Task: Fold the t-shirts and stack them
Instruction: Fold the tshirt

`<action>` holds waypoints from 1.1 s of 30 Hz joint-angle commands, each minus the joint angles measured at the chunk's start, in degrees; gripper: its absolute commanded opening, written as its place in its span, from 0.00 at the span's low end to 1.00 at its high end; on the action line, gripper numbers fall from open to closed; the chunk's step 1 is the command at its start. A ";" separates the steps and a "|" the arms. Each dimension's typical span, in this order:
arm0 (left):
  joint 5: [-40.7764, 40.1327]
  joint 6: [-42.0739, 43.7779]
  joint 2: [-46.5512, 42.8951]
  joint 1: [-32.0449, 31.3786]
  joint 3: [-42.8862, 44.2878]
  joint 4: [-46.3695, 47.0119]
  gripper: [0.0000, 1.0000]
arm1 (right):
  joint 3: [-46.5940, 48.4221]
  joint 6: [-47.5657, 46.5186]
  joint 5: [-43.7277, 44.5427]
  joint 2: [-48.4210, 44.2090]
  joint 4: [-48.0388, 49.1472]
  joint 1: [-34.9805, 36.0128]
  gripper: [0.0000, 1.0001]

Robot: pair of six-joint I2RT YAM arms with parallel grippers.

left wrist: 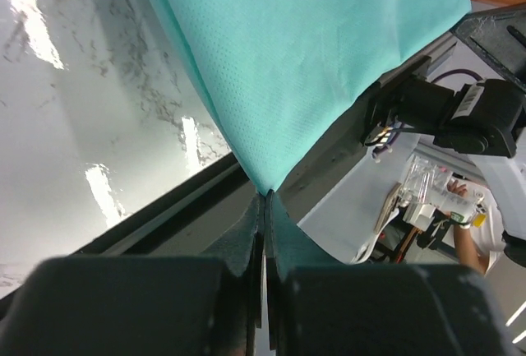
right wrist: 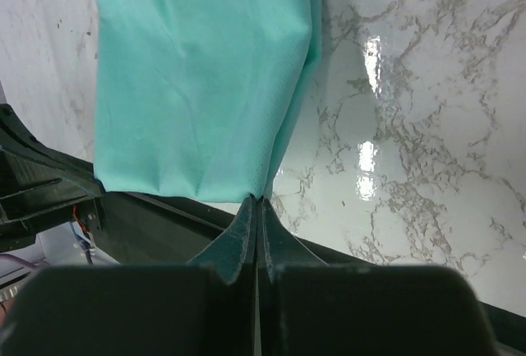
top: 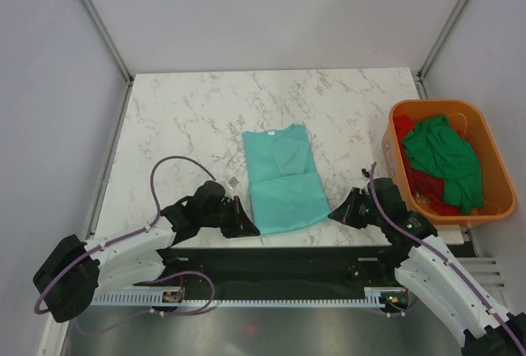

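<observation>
Partly lifted off the white marbled desk (top: 181, 117), a little toward 4 o'clock from its middle: a light teal short-sleeved cloth t-shirt (top: 279, 179), folded lengthwise into a long narrow panel. Neckline at the 12 o'clock end, a crosswise fold at the 6 o'clock end, right at the desk's near edge. Mostly smooth, with a few soft creases and a crosswise layer edge about halfway down. Lower half slightly wider than the upper. Up close from the left wrist, a fine pinhole weave across the t-shirt (left wrist: 312, 60). From the right wrist, a doubled-over long edge along the 3 o'clock side of the t-shirt (right wrist: 197, 85).

Pinched at the fold's 7 o'clock corner by the left jaws, closed tight on the very tip of the cloth. Pinched likewise at the 5 o'clock corner by the right jaws, closed on the fabric.

Out at 3 o'clock, beside the desk: an orange plastic tub (top: 436, 104) holding a crumpled dark green shirt (top: 448, 154) on top of a red shirt (top: 403, 130).
</observation>
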 commanded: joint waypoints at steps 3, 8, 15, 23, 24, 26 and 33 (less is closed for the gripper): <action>-3.92 -3.24 -3.09 -1.52 4.07 -2.78 0.02 | 4.42 0.65 2.41 -2.36 -2.67 0.36 0.00; -6.57 -0.25 -0.55 -0.91 10.14 -7.08 0.02 | 10.65 -1.45 4.26 2.90 -0.30 0.28 0.00; -6.40 3.44 3.93 4.62 19.10 -9.90 0.02 | 22.61 -5.32 6.11 17.73 3.66 0.28 0.00; -3.67 9.76 11.92 14.99 30.26 -11.13 0.02 | 37.72 -10.42 8.48 33.83 6.82 -0.42 0.00; -2.80 10.81 14.02 17.26 32.54 -11.13 0.02 | 38.96 -10.77 8.31 36.98 7.00 -0.77 0.00; -2.18 11.96 16.49 19.30 35.97 -11.13 0.02 | 42.55 -11.91 7.87 40.07 8.05 -1.30 0.00; 0.28 15.30 27.30 25.72 45.46 -11.04 0.02 | 53.29 -14.64 5.41 54.12 9.55 -5.69 0.00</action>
